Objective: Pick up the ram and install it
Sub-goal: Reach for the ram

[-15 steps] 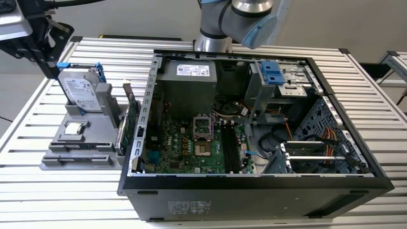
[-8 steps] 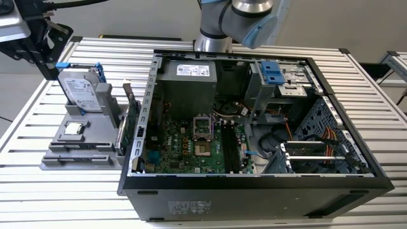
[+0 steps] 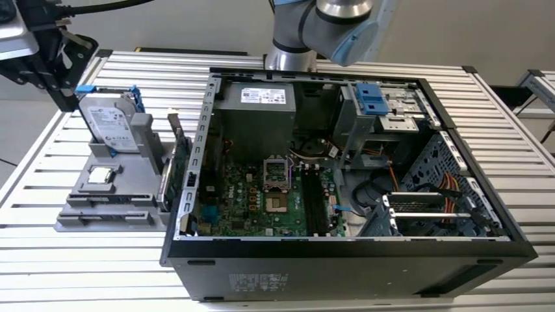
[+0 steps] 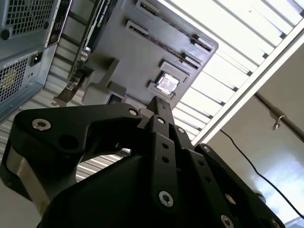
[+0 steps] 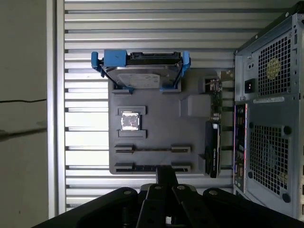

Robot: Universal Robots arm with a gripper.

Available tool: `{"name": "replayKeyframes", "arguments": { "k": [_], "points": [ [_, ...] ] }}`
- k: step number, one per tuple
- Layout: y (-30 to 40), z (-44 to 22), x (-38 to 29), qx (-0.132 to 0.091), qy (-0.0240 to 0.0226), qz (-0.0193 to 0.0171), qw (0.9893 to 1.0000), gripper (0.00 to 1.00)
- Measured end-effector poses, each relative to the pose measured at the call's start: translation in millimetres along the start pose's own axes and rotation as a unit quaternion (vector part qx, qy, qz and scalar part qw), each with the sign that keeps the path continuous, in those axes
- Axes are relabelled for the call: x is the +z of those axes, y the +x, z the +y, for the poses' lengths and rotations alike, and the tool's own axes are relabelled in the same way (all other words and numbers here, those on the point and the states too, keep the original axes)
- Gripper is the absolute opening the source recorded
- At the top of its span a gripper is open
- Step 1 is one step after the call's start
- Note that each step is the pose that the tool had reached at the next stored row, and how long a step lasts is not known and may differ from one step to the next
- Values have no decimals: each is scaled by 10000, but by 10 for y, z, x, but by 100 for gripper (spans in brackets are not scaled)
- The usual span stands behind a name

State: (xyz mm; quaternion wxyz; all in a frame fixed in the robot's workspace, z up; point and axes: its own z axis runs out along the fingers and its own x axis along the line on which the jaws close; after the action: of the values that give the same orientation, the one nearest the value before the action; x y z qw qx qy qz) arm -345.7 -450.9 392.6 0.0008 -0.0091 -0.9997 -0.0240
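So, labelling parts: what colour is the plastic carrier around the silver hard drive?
The plastic carrier is blue; first wrist view shows it best.

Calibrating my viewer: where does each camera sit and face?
Exterior view: off the arm, high, looking down into the open computer case; the arm shows.
First wrist view: on the wrist, facing straight down on the parts holder, past the gripper.
Second wrist view: on the wrist, slanting along the gripper toward that holder.
All three share the holder's processor.
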Motion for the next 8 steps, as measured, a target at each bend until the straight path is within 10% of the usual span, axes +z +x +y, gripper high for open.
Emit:
{"name": "replayKeyframes", "arguments": {
  "k": [8],
  "points": [
    [-1,-50,-3,0,0,2,10000,0]
  ]
}}
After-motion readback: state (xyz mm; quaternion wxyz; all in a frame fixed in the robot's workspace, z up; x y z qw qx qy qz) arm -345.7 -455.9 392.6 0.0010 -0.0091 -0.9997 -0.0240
